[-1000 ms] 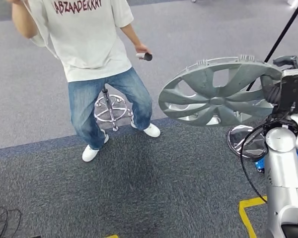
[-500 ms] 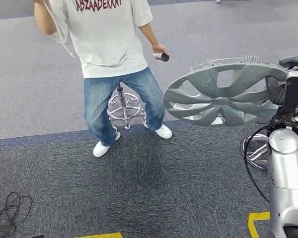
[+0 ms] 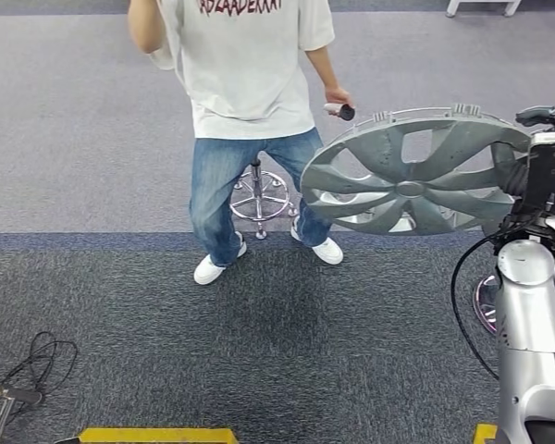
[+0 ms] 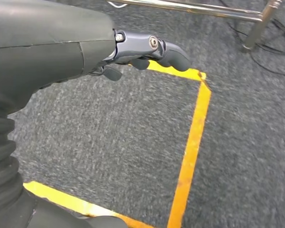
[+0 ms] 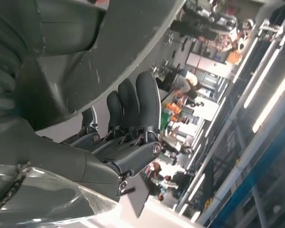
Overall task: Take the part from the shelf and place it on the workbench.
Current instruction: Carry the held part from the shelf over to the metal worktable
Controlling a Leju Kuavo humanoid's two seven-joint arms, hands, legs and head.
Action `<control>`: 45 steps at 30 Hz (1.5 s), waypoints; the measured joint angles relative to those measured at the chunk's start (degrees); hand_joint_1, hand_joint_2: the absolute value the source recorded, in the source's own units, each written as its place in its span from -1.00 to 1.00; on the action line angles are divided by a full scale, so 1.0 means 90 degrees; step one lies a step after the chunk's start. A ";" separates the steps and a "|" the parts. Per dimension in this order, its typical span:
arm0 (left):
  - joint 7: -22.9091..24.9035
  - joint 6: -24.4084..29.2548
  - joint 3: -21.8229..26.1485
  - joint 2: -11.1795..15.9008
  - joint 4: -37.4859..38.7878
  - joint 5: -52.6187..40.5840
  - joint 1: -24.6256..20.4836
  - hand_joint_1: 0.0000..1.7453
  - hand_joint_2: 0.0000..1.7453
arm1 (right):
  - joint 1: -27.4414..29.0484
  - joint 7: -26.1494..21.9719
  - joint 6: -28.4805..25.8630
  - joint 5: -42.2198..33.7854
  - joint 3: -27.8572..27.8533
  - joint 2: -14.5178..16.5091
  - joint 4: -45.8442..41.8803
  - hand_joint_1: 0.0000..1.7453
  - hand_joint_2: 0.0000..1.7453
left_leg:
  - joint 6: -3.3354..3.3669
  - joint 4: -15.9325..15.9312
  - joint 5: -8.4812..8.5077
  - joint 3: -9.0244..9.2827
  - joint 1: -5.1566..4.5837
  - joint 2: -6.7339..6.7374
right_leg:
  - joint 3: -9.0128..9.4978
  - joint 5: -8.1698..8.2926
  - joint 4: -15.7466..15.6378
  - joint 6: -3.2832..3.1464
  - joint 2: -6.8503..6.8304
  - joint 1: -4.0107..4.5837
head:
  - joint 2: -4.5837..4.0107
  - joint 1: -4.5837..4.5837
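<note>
The part is a silver wheel cover (image 3: 407,171) with curved spokes, held out flat and slightly tilted in front of me at the right of the head view. My right hand (image 3: 513,174) grips its rim at the right side. In the right wrist view the dark fingers (image 5: 134,107) curl over the grey edge of the cover (image 5: 134,33). My left hand (image 4: 134,50) hangs over the carpet and holds nothing, its thumb stretched out and its fingers loosely bent.
A person (image 3: 250,83) in a white T-shirt and jeans stands close ahead, holding a small dark object (image 3: 343,112) near the cover's far rim. Behind their legs is a chrome stool base (image 3: 259,199). Yellow floor tape (image 3: 156,435) and cables (image 3: 37,361) lie on the grey carpet.
The whole picture has shifted to the right, so the camera has turned left. The wheel cover stays in my right hand at the same place in view.
</note>
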 joint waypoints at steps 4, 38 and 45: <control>0.0005 0.0001 0.0000 0.0002 -0.0001 -0.0013 -0.0017 -1.00 1.00 | 0.0022 -0.0006 0.0000 -0.0002 -0.0023 -0.0001 -0.0001 1.00 1.00 | 0.0079 -0.0033 0.0011 0.0037 0.0021 -0.0207 | -0.0787 -0.0599 0.1503 0.0029 0.0340 -0.0005 | 0.0000 0.0046; 0.0019 0.0002 0.0002 -0.0035 0.0001 -0.0040 -0.0004 -1.00 1.00 | 0.0030 -0.0018 0.0008 0.0019 -0.0057 -0.0001 -0.0009 1.00 1.00 | 0.0065 -0.0044 -0.0008 0.0091 0.0048 -0.0354 | -0.0925 -0.0313 0.1473 0.0047 0.0358 -0.0016 | 0.0000 0.0076; 0.0018 -0.0001 0.0002 -0.0036 0.0001 -0.0049 0.0011 -1.00 1.00 | -0.0015 -0.0010 0.0034 0.0034 -0.0049 -0.0001 -0.0007 1.00 1.00 | -0.0109 0.0050 -0.0051 0.0014 0.0063 -0.0693 | -0.0161 0.0376 -0.0147 -0.0040 0.0558 -0.0041 | 0.0000 0.0072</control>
